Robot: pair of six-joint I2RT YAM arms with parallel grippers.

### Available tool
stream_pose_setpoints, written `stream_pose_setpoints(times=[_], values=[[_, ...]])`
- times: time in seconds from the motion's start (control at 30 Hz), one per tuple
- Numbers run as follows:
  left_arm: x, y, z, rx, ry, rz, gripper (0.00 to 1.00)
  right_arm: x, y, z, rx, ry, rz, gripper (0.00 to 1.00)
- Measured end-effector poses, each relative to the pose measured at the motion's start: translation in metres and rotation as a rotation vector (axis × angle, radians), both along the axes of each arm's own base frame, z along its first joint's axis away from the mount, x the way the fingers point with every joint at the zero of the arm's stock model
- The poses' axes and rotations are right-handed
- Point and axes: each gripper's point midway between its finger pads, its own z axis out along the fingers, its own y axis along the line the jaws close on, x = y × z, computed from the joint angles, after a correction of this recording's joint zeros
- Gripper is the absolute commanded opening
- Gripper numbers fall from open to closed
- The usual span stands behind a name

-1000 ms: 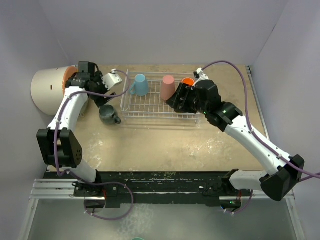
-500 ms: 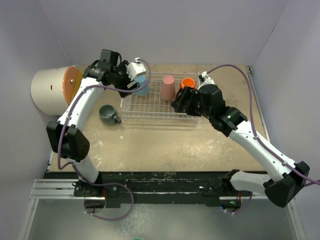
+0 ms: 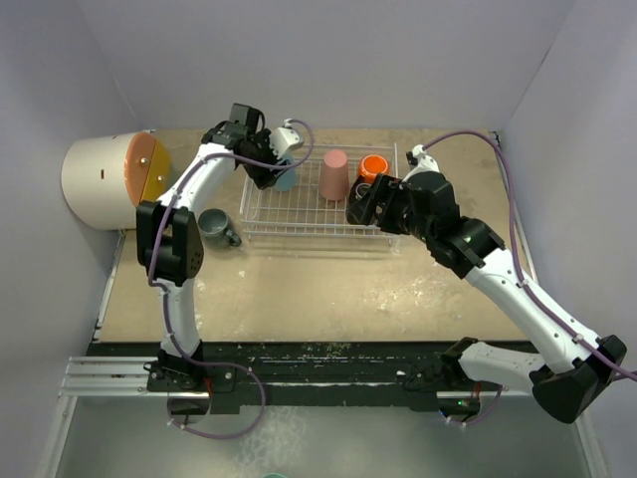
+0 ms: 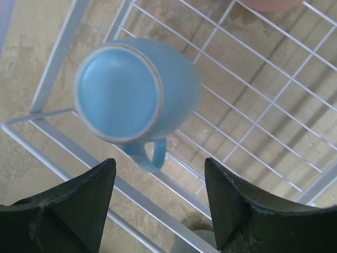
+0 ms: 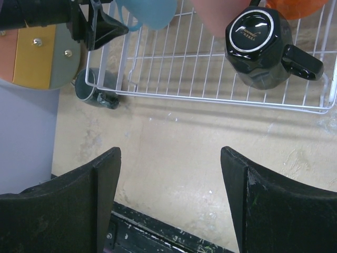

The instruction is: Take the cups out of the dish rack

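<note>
Only one printed mark is visible. It stands on the upturned base of the black mug (image 5: 256,39), which sits bottom up in the dish rack (image 5: 210,100), seen from the right wrist camera. The mark is white and lies inside a thin white ring. It has two short lines: the upper one in a slanted script, the lower one in small capitals. The letters are too small to read with certainty. On the side of the cream cylinder (image 3: 95,184) there is a small dark dash, not a readable sign.
</note>
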Motion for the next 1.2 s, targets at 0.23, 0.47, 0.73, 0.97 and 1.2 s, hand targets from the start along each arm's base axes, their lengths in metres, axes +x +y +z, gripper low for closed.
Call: stream_pose_setpoints(times=[0.23,0.47,0.73,0.97,1.2], values=[[0.015,0.002,0.004,0.014,-0.048,0.023,0.63,-0.001,-0.001,0.000,-0.006,0.000,0.002,0.78],[0.015,0.001,0.004,0.009,-0.045,0.024,0.59,-0.001,-0.001,0.000,-0.011,-0.004,0.006,0.78],[0.008,0.003,-0.012,0.015,-0.006,0.025,0.52,0.000,-0.001,0.001,-0.013,-0.009,0.008,0.77],[0.002,0.000,-0.031,0.000,0.037,0.028,0.33,0.000,-0.001,0.005,-0.010,-0.017,0.010,0.77],[0.005,-0.006,-0.037,-0.024,0.032,0.036,0.40,0.001,0.001,0.007,-0.003,-0.022,0.013,0.76]])
